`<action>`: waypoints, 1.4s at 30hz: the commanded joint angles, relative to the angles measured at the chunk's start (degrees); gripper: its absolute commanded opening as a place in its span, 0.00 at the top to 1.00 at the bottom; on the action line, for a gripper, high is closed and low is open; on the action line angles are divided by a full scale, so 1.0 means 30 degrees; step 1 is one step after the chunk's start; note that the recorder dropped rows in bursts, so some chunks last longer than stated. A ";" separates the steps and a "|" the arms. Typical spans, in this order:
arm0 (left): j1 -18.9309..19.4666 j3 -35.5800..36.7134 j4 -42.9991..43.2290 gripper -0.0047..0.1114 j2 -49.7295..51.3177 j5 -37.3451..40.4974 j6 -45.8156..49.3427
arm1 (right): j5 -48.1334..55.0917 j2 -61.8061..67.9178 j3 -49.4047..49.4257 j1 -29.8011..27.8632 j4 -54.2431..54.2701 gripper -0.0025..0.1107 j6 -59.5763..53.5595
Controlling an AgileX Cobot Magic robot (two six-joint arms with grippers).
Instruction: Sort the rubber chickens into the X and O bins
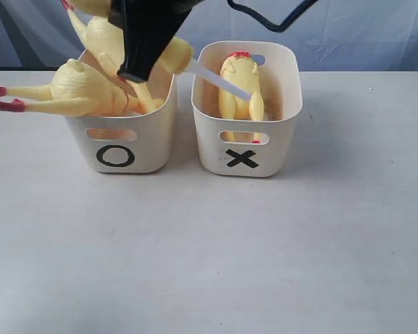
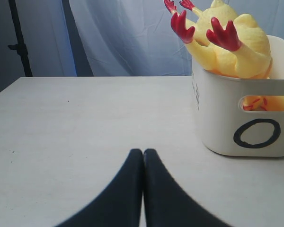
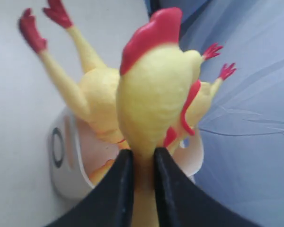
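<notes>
Roughly midway or a little past, judging by the spread. Clamped in the right tool (image 3: pixel 142 153): a rubber chicken (image 3: pixel 154 94), pinched at the neck, red-combed head poking out past the tool's tip. Hanging over the O bin (image 1: pixel 153 149), not yet let go. Just beyond that head, piled in the same bin: two other chickens (image 1: pixel 83 90), legs and red feet jutting over the rim on the side away from the tool. Trailing back from the gripped neck, toward the arm's own side: a white tube (image 1: pixel 219 82), slanting across above the X bin (image 1: pixel 279 139). Lying inside that bin, under the tube's end: another yellow body (image 1: pixel 238 97), red at the far end. Cannot tell whether joined to the tube or separate, so cannot fix the count. Left tool (image 2: pixel 143 152) pressed shut on nothing, well above the bench (image 2: pixel 75 123), with the O bin ahead of the tips and off to one side, well apart. So: at least two chickens binned under O, one body under X. Left to do, most likely: lowering the gripped chicken into a bin and opening the tool. No telling from here the proper mark for each chicken.
</notes>
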 commanded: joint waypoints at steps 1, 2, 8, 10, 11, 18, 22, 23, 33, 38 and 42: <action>-0.0068 -0.0046 0.0059 0.96 -0.0101 -0.0285 -0.0083 | -0.3275 0.0888 0.0119 -0.0866 -0.2175 0.99 0.1636; -0.0068 -0.0046 0.0059 0.96 -0.0101 -0.0285 -0.0083 | -0.4340 0.1131 0.0178 -0.1159 -0.2609 0.99 0.1985; -0.0068 -0.0046 0.0059 0.96 -0.0101 -0.0285 -0.0083 | -0.5508 0.3053 0.0178 -0.3976 -0.3000 0.94 0.6050; -0.0068 -0.0046 0.0059 0.96 -0.0101 -0.0285 -0.0083 | -0.4702 0.3553 0.0178 -0.4810 -0.2661 0.80 0.7237; -0.0068 -0.0046 0.0059 0.96 -0.0101 -0.0285 -0.0083 | -0.4363 0.3791 0.0178 -0.5229 -0.2467 0.71 0.7697; -0.0068 -0.0046 0.0059 0.96 -0.0101 -0.0285 -0.0083 | -0.3563 0.3444 0.0178 -0.6011 -0.0972 0.45 0.9034; -0.0068 -0.0046 0.0059 0.96 -0.0101 -0.0285 -0.0083 | -0.2023 0.1942 0.0178 -0.5003 0.0175 0.57 0.7758; -0.0068 -0.0046 0.0059 0.96 -0.0101 -0.0285 -0.0083 | -0.1192 0.1599 0.0178 -0.4619 0.0397 0.60 0.6732; -0.0068 -0.0046 0.0059 0.96 -0.0101 -0.0285 -0.0083 | 1.0829 0.0311 0.0228 -0.2467 0.5227 0.98 0.0432; -0.0068 -0.0046 0.0059 0.96 -0.0101 -0.0285 -0.0083 | 1.1620 -0.0380 0.2575 -0.2386 0.6305 0.98 0.0176; -0.0068 -0.0046 0.0059 0.96 -0.0101 -0.0285 -0.0083 | 1.1620 -0.1907 0.5587 -0.1837 0.7531 0.98 0.0078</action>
